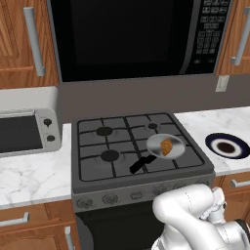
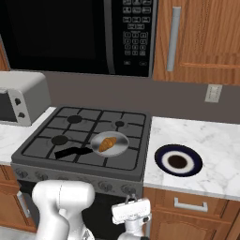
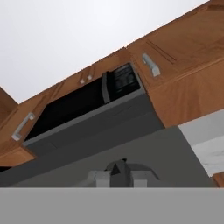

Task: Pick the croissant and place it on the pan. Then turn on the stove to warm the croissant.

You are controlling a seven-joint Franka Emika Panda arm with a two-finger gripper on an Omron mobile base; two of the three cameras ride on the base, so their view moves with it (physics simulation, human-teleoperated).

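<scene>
Going left to right in the left base view: silver toaster oven (image 1: 29, 129) on the marble counter (image 1: 29, 178), then the stove (image 1: 93, 146). The pan (image 1: 158, 141) is on the front right burner, black handle (image 1: 141, 163) pointing forward-left. The croissant (image 1: 167, 146) is lying inside the pan, so that's where it is. Further right there's a dark blue plate (image 1: 227, 145) on the counter. The black microwave (image 1: 132, 34) hangs over the whole thing.

This angle gives me the stove top nicely, but the arm (image 1: 190, 215) just bulks up in the lower right corner in front of the knob row (image 1: 110, 197).

The right base view is more useful for the hand. The gripper (image 2: 131, 200) sits low against the stove front, right up at the rightmost knob (image 2: 127, 189), pointing up at it. It looks like it's touching the knob or just under it. I can't tell whether the jaws are apart or squeezed on that knob; it's too small from here. This side also gets me the wall outlet (image 2: 213, 92) above the plate.

The hand view is tilted way up: grey stove front close by, microwave and wooden cabinets (image 3: 183, 87) above, pale ceiling (image 3: 65, 39) beyond. A dark pointed shape with grey bits beside it sits at the bottom edge, and I can't make it out.
</scene>
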